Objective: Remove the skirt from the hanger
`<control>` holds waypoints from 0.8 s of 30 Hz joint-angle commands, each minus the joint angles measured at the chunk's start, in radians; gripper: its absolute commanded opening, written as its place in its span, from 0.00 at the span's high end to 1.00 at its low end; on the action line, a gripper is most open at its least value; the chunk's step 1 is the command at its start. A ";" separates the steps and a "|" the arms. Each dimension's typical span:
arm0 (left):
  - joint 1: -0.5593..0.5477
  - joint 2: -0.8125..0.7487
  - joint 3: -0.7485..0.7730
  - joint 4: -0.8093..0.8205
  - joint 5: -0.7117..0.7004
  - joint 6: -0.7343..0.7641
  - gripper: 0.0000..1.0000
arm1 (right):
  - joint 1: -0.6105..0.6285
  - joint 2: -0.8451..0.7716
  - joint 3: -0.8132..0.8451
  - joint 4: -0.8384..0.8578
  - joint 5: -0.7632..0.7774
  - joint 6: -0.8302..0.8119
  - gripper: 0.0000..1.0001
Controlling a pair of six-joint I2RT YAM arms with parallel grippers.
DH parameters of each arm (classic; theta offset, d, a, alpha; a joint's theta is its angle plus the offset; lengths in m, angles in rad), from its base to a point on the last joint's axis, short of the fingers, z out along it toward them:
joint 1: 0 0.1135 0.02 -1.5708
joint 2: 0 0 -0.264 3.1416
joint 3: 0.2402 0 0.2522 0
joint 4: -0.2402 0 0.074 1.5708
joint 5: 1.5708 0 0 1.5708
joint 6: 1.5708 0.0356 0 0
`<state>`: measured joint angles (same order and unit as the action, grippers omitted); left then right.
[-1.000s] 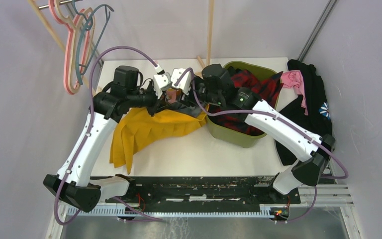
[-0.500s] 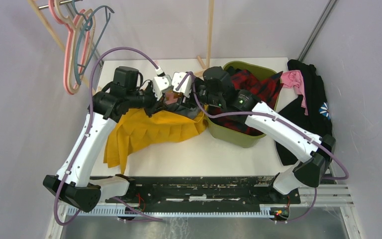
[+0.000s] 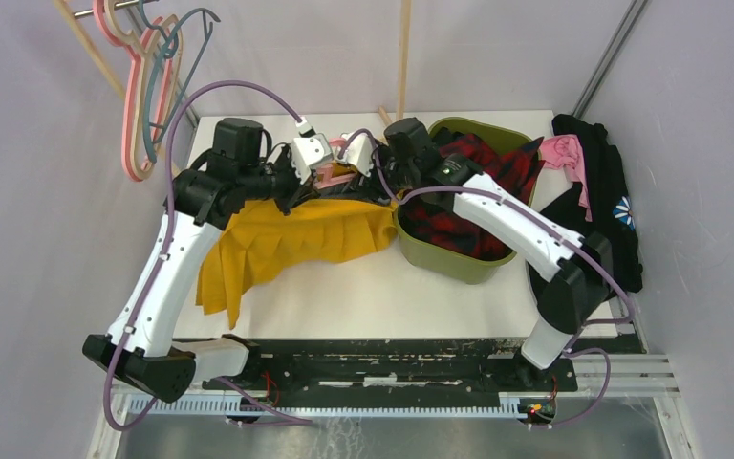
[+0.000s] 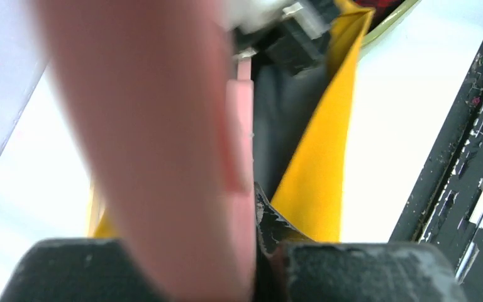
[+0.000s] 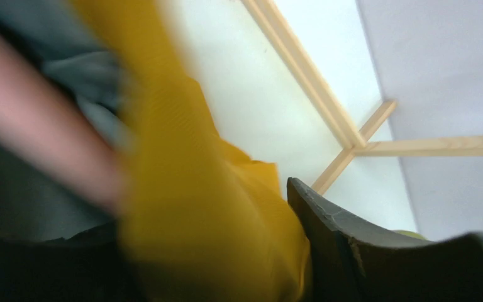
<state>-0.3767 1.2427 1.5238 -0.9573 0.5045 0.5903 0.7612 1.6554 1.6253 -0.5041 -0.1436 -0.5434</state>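
Note:
A yellow pleated skirt (image 3: 287, 239) hangs from a pink hanger (image 3: 337, 175) at the back of the table and drapes down to the left. My left gripper (image 3: 312, 179) is shut on the hanger, which fills the left wrist view (image 4: 163, 138), with the skirt's yellow edge (image 4: 317, 170) and dark lining beside it. My right gripper (image 3: 367, 179) is closing on the skirt's waist; in the right wrist view the yellow cloth (image 5: 207, 214) sits between the jaws against one finger (image 5: 333, 245), and the blurred hanger (image 5: 38, 145) is at the left.
A green bin (image 3: 440, 258) with red plaid clothing stands right of the skirt. A black garment with pink cloth (image 3: 593, 182) lies at the far right. Several hangers (image 3: 143, 86) hang at the top left. A wooden post (image 3: 403, 57) stands behind the grippers.
The left gripper moved slightly with hanger and skirt, and the right gripper came down. The skirt's hem slid left and back. The right elbow moved left.

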 commanded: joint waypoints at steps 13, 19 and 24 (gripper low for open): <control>-0.015 -0.071 0.015 0.209 0.114 -0.017 0.97 | -0.090 0.093 0.082 0.027 0.104 0.082 0.99; -0.014 -0.133 -0.285 0.435 0.126 -0.177 0.78 | -0.144 0.125 0.213 0.060 0.181 0.109 0.99; -0.013 -0.243 -0.310 0.511 0.017 -0.193 0.58 | -0.165 0.161 0.269 0.042 0.159 0.143 0.99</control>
<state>-0.3679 1.1244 1.2022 -0.4973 0.4759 0.5060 0.6758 1.8229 1.7794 -0.6525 -0.1009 -0.5941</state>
